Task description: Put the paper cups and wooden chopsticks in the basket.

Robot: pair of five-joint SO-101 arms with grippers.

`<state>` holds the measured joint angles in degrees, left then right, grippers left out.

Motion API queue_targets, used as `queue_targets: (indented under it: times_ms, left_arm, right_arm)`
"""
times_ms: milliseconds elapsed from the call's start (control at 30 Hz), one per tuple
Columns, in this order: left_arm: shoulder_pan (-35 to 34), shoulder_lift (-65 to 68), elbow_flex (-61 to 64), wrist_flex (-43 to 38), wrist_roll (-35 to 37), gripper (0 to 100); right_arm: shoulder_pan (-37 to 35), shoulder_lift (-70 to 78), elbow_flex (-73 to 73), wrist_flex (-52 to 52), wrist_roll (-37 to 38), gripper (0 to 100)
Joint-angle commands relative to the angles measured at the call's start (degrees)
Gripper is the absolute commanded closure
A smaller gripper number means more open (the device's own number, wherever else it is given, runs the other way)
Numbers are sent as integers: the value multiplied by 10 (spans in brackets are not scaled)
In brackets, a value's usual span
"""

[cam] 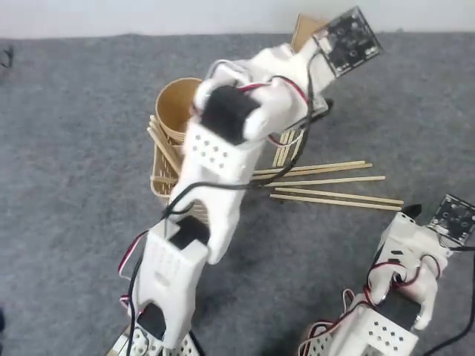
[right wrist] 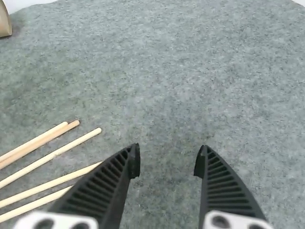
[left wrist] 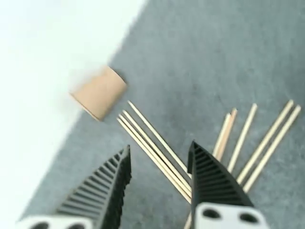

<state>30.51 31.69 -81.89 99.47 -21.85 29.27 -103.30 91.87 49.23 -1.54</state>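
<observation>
The woven basket (cam: 159, 183) stands on the grey surface (cam: 67, 148) with a stack of tan paper cups (cam: 177, 107) upright inside it and a few pale sticks (cam: 160, 141) poking out past its rim on the side away from the loose pile. The loose wooden chopsticks (cam: 330, 187) – thin, light, straight – lie just beside the basket on its other side, fanned out flat on the surface. Another cup (left wrist: 99, 93), the same plain tan, lies tipped on its side beyond the basket, near the white wall. The left arm (cam: 215, 170) stretches up and across the basket, hiding much of it, its wrist held high past the basket's far side. The left claw (left wrist: 160, 149) is partly open with nothing between its jaws, and hangs over the chopsticks with the tipped cup farther off. The right arm (cam: 412, 274) sits folded low, well apart from the basket, past the far tips of the loose chopsticks. The right claw (right wrist: 168, 149) is parted wide and empty – bare surface lies beneath it, with chopstick ends just to one side.
</observation>
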Motion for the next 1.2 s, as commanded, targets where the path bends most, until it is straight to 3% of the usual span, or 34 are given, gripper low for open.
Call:
queue_targets:
  times_ms: [0, 200, 333, 700, 900, 1033, 1167]
  left_arm:
    - [-14, -86, -12, 12, 8, 812]
    - [-33, -187, -12, 12, 10, 812]
    - [-66, -254, -12, 12, 52, 812]
    - [-229, -367, 2, 13, 161, 812]
    - [-294, -450, 201, 13, 159, 812]
    - [-303, -521, 387, 12, 94, 812]
    - [-375, -558, 520, 9, 72, 812]
  right_arm:
    - [-3, -7, -2, -7, -1, 798]
    - [-3, -7, -2, -7, -1, 798]
    - [-3, -7, -2, -7, -1, 798]
    - [-22, -7, 0, -7, 24, 798]
    - [-31, -7, 3, -7, 35, 798]
    - [-31, -7, 4, -7, 35, 798]
    - [-31, -7, 4, -7, 35, 798]
